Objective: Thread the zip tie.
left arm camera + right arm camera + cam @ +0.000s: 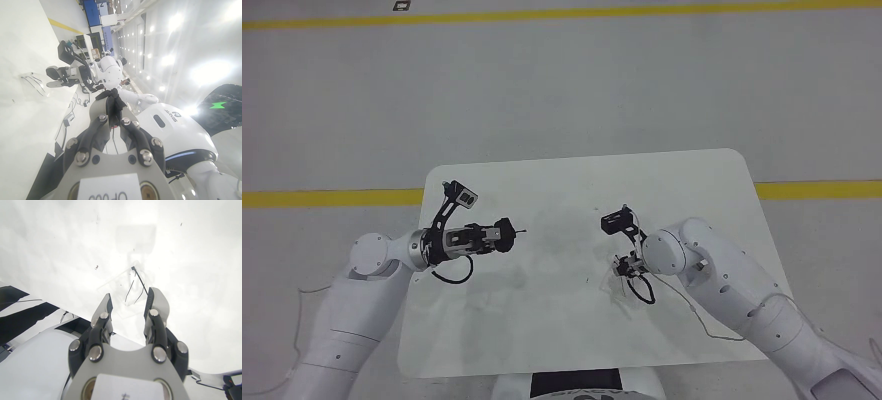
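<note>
My left gripper (113, 106) is shut on a black zip tie (112, 94), held above the left half of the white table (692, 190); the tie's thin end (521, 232) sticks out toward the table's middle. My right gripper (129, 303) hangs open just over a clear flat holder (122, 289) on which several thin black zip ties (139, 278) lie. One tie runs up to the pad of one finger (150, 298). In the left wrist view the right gripper (50, 79) stands open beside that holder (34, 83). In the top view the left gripper (508, 236) and right gripper (626, 267) are well apart.
A small dark speck (96, 267) lies on the table beside the holder. Thin cables (687, 300) trail from the right arm over the table's near right part. Grey floor with yellow lines (562, 14) surrounds the table.
</note>
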{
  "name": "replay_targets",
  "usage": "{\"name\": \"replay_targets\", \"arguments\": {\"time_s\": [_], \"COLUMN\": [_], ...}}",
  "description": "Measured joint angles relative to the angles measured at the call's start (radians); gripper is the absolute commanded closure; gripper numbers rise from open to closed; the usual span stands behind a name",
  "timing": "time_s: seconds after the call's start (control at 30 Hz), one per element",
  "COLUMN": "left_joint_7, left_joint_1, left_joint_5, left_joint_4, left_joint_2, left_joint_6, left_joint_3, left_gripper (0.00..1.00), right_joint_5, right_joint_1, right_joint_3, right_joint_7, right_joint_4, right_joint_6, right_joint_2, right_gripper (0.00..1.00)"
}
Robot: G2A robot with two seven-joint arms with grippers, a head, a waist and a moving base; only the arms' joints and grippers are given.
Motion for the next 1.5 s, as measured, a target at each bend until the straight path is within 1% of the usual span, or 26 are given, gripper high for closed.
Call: {"name": "replay_targets", "arguments": {"time_s": [0.2, 0.33, 0.43, 0.47, 0.57, 0.77, 0.8, 0.83, 0.93, 1.0, 1.13, 1.27, 1.4, 1.5], "left_joint_7": [0.000, 0.000, 0.000, 0.000, 0.000, 0.000, 0.000, 0.000, 0.000, 0.000, 0.000, 0.000, 0.000, 0.000], "left_joint_1": [0.000, 0.000, 0.000, 0.000, 0.000, 0.000, 0.000, 0.000, 0.000, 0.000, 0.000, 0.000, 0.000, 0.000], "left_joint_5": [0.000, 0.000, 0.000, 0.000, 0.000, 0.000, 0.000, 0.000, 0.000, 0.000, 0.000, 0.000, 0.000, 0.000], "left_joint_4": [0.000, 0.000, 0.000, 0.000, 0.000, 0.000, 0.000, 0.000, 0.000, 0.000, 0.000, 0.000, 0.000, 0.000], "left_joint_2": [0.000, 0.000, 0.000, 0.000, 0.000, 0.000, 0.000, 0.000, 0.000, 0.000, 0.000, 0.000, 0.000, 0.000], "left_joint_6": [0.000, 0.000, 0.000, 0.000, 0.000, 0.000, 0.000, 0.000, 0.000, 0.000, 0.000, 0.000, 0.000, 0.000], "left_joint_3": [0.000, 0.000, 0.000, 0.000, 0.000, 0.000, 0.000, 0.000, 0.000, 0.000, 0.000, 0.000, 0.000, 0.000], "left_gripper": [1.00, 1.00, 1.00, 1.00, 1.00, 1.00, 1.00, 1.00, 1.00, 1.00, 1.00, 1.00, 1.00, 1.00], "right_joint_5": [0.057, 0.082, 0.094, 0.099, 0.102, 0.107, 0.108, 0.109, 0.117, 0.119, 0.112, 0.097, 0.079, 0.069], "right_joint_1": [0.013, 0.027, 0.034, 0.037, 0.045, 0.061, 0.062, 0.063, 0.066, 0.068, 0.075, 0.080, 0.084, 0.088], "right_joint_3": [-0.026, -0.039, -0.052, -0.058, -0.075, -0.097, -0.100, -0.102, -0.110, -0.117, -0.129, -0.139, -0.145, -0.149], "right_joint_7": [0.000, 0.000, 0.000, 0.000, 0.000, -0.003, -0.006, -0.009, -0.026, -0.041, -0.062, -0.079, -0.088, -0.088], "right_joint_4": [0.019, 0.025, 0.032, 0.038, 0.055, 0.073, 0.077, 0.082, 0.105, 0.124, 0.154, 0.175, 0.190, 0.199], "right_joint_6": [-0.035, -0.040, -0.040, -0.040, -0.039, -0.030, -0.031, -0.033, -0.037, -0.037, -0.024, -0.007, 0.010, 0.023], "right_joint_2": [0.006, 0.010, 0.010, 0.009, 0.004, -0.010, -0.012, -0.014, -0.021, -0.027, -0.037, -0.046, -0.053, -0.058], "right_gripper": [0.67, 0.71, 0.71, 0.72, 0.69, 0.71, 0.73, 0.73, 0.79, 0.80, 0.83, 0.84, 0.82, 0.84]}}
